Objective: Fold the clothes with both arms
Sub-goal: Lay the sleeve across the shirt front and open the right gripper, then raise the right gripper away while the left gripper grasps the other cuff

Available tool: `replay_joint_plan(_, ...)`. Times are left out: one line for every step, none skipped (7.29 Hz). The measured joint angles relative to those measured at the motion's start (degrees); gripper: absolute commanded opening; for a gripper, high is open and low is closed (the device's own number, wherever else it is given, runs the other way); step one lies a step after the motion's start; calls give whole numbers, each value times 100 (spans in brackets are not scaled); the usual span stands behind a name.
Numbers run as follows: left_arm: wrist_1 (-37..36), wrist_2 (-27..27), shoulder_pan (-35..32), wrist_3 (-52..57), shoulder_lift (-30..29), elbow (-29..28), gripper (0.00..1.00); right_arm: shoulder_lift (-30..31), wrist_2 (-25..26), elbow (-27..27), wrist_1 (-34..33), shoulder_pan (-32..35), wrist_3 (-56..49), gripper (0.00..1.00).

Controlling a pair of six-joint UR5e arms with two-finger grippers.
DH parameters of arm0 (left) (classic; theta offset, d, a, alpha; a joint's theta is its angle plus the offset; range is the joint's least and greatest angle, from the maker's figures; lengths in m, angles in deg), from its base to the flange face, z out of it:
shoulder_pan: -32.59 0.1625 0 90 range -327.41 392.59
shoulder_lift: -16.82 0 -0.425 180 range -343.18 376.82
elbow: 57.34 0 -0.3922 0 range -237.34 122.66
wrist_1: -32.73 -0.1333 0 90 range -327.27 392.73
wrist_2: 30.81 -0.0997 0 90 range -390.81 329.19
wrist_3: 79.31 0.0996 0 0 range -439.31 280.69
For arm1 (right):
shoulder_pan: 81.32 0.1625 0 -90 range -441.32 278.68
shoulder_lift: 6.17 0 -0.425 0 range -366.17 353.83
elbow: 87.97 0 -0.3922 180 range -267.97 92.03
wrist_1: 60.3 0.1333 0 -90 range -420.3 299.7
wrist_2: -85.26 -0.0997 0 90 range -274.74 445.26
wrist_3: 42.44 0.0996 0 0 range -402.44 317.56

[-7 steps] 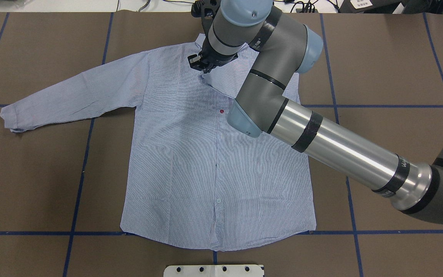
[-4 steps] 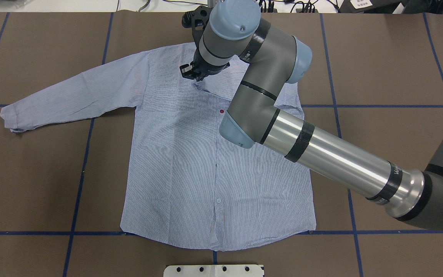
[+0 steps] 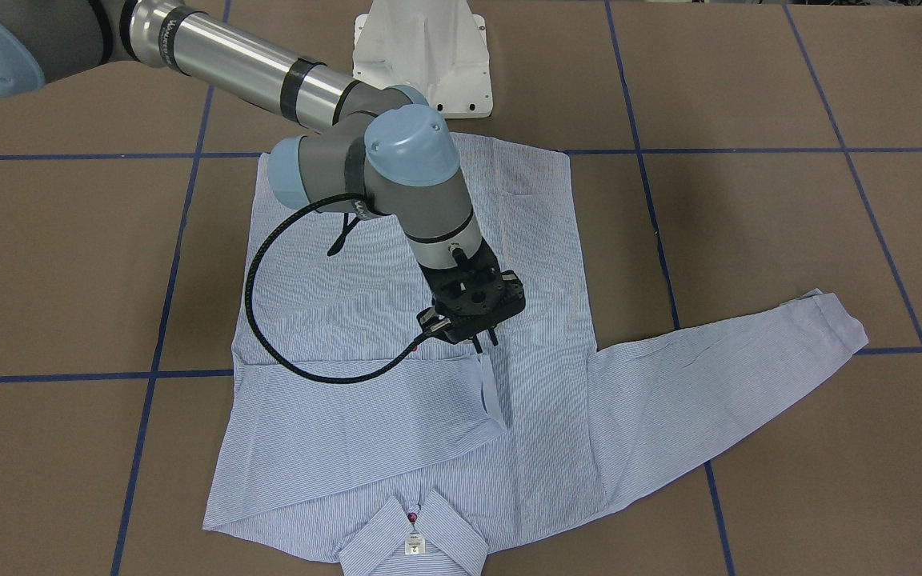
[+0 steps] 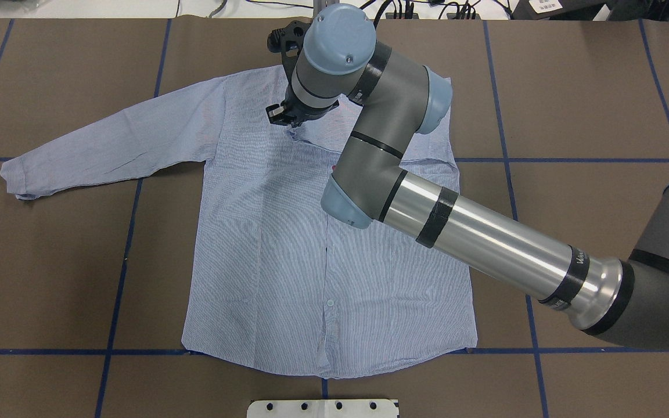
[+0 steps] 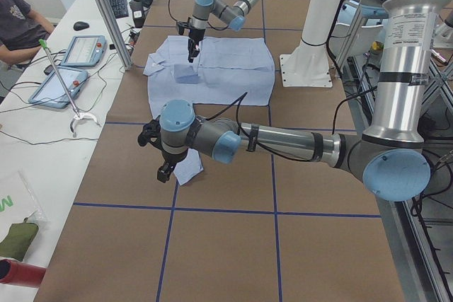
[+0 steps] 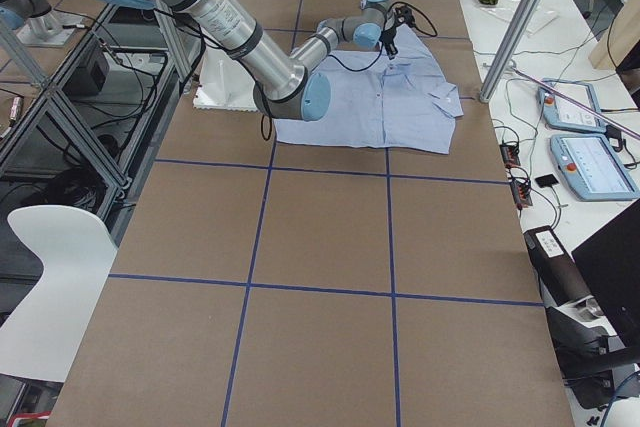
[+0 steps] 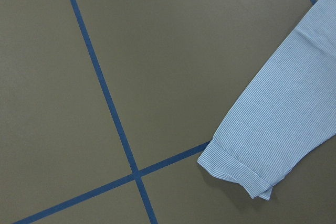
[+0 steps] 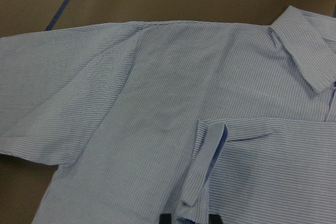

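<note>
Right tool [image 3: 483, 342] clamped on shirt [image 4: 288, 244] cuff; left tool [image 5: 164, 172] state unclear.

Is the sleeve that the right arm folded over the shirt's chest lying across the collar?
No, in the front-facing view the folded sleeve's cuff ends on the chest, apart from the collar near the bottom edge.

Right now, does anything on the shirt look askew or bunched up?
Yes. The shirt's left sleeve is folded across the chest, and its cuff stands curled up on edge instead of lying flat, just below the right gripper. The right sleeve lies stretched out flat.
</note>
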Motion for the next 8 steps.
replay_joint_plan(4,0,0,0,0,-14,100,-169,266,38,-64,-166,110,100)
replay_joint_plan(11,0,-1,-2,1,-33,100,-288,416,49,-146,-263,176,100)
replay_joint_plan(15,0,-3,-14,3,-41,100,-332,468,26,-234,-297,214,100)
replay_joint_plan(33,0,-2,-95,3,-44,99,-328,455,-105,-489,-298,239,100)
replay_joint_plan(200,0,1,-373,8,-86,99,-304,335,-405,-1014,-260,254,100)
replay_joint_plan(651,-8,20,-892,34,-214,99,-197,37,-913,-1738,-132,259,100)
replay_joint_plan(1358,-63,96,-1651,101,-411,99,95,-290,-1589,-2390,52,258,100)
replay_joint_plan(2036,-237,287,-2443,199,-559,99,578,-510,-2325,-2828,236,257,100)
